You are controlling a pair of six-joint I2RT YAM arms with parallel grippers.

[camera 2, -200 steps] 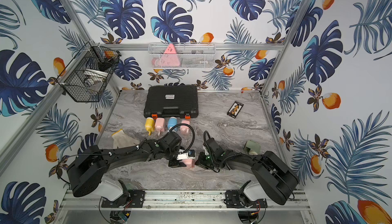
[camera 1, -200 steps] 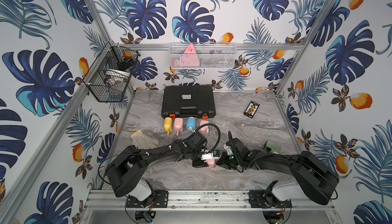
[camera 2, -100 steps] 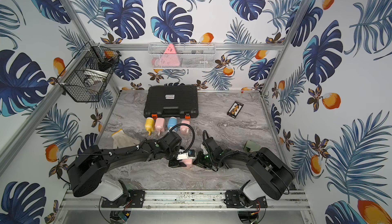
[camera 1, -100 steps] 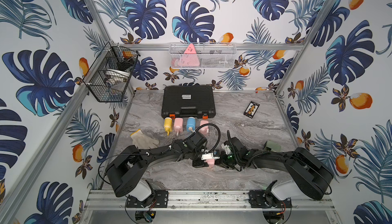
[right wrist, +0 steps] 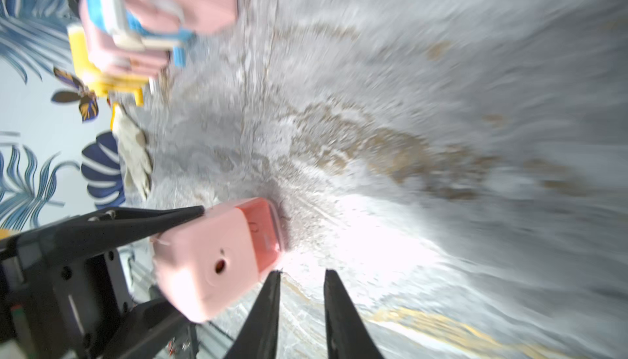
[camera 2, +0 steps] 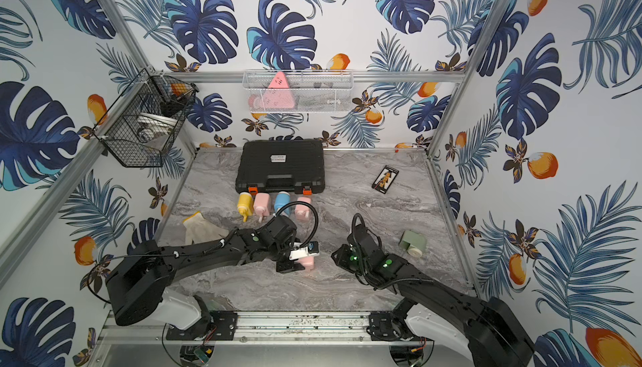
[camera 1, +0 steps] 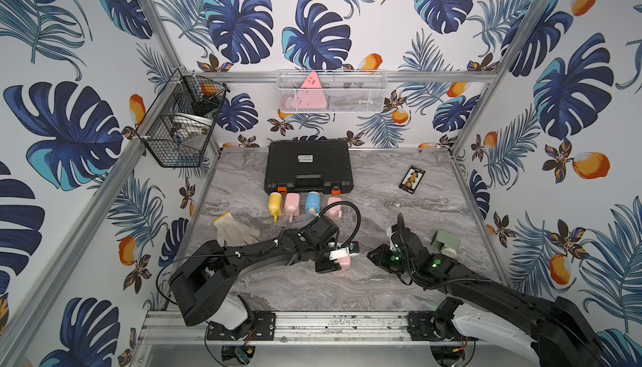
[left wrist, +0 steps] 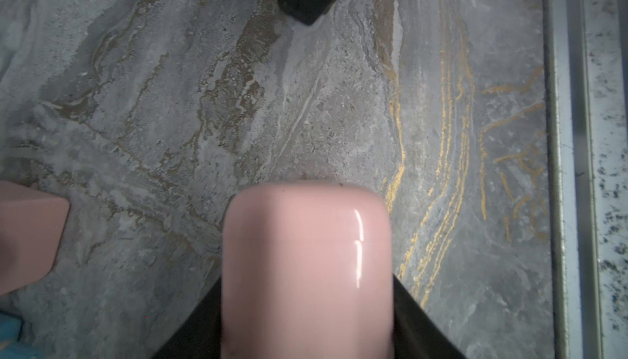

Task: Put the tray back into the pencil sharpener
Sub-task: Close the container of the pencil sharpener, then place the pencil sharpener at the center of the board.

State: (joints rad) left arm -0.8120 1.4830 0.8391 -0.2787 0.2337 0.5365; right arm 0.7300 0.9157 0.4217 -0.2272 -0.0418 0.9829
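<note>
Since the tray (right wrist: 263, 230) is the darker pink piece at one end of the pencil sharpener (right wrist: 207, 265), it looks pushed in almost all the way. A thin line shows where the two meet. The pencil sharpener sits low at the worktop (camera 1: 382, 191), a bit toward 6 o'clock from the middle in both top views.

It is a small box of hard, shiny plastic. It is likely light and will not bend, but its smooth skin may slip. The flat sides look like the best place to hold it, and the tray's end face is the place to push.

The left fingers (right wrist: 153, 223) pinch the pencil sharpener on two sides. The right fingers (right wrist: 268, 309) are a little spread with nothing between them. They point at the tray end from 3 o'clock, near it but apart in both top views.

A row of little bottles (camera 1: 312, 203) lies at 12 o'clock of the pencil sharpener. A glove (camera 1: 234, 231) lies at 10 o'clock, and a small green thing (camera 1: 446, 242) at 3 o'clock, past the right arm.
</note>
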